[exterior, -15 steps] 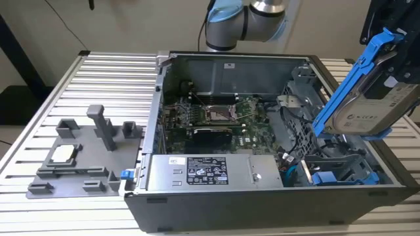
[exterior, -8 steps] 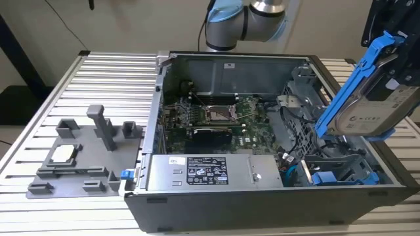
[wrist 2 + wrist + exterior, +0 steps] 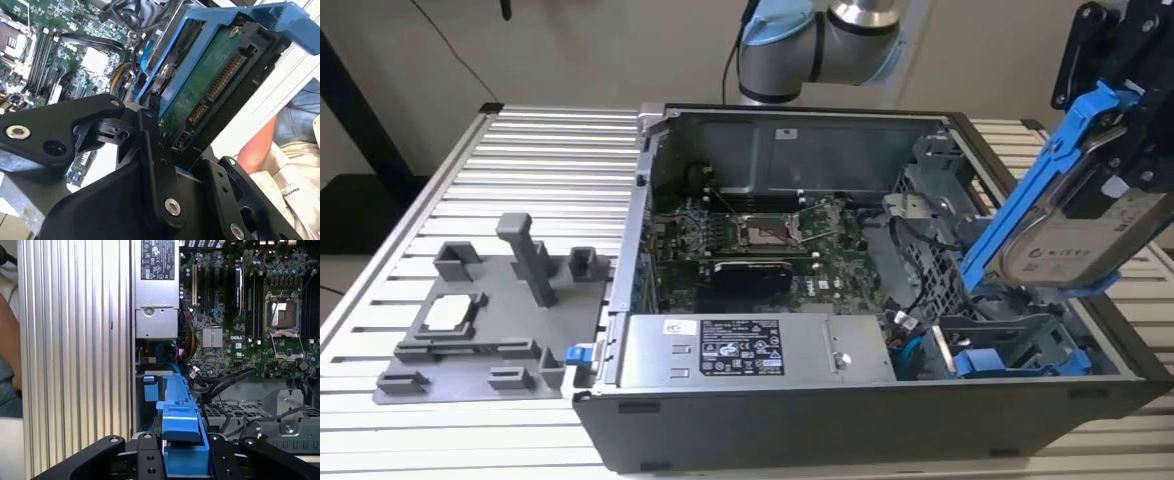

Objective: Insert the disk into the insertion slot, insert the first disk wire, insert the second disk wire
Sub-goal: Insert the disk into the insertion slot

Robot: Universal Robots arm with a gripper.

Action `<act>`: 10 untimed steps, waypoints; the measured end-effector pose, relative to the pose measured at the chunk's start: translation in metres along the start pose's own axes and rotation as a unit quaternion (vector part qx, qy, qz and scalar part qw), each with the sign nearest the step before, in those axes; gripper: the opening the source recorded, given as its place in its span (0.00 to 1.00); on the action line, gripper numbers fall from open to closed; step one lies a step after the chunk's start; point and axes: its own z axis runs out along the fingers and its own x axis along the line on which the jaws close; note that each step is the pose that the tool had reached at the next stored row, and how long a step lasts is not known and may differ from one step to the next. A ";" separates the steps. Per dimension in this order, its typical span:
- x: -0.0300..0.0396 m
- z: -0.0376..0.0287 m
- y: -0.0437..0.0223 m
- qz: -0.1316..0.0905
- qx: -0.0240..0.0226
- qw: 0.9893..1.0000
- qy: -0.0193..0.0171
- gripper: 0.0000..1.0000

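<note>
I see my gripper (image 3: 182,456) pinching the disk (image 3: 1074,225) by its blue frame, tilted above the slot (image 3: 1001,335) at the exterior view's right, not yet inserted.

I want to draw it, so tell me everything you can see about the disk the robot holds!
The disk is a flat silver drive with a pale label, clipped in a bright blue plastic frame. One face is a green circuit board with connector pins. The gripper clamps it, tilted, above the grey drive cage, not inserted.
</note>
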 end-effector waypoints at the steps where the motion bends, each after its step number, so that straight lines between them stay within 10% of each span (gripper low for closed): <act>1: 0.0006 0.0006 0.0000 -0.003 0.000 1.000 0.000 0.33; 10: 0.0068 0.0089 -0.0007 -0.016 0.000 1.000 0.000 0.33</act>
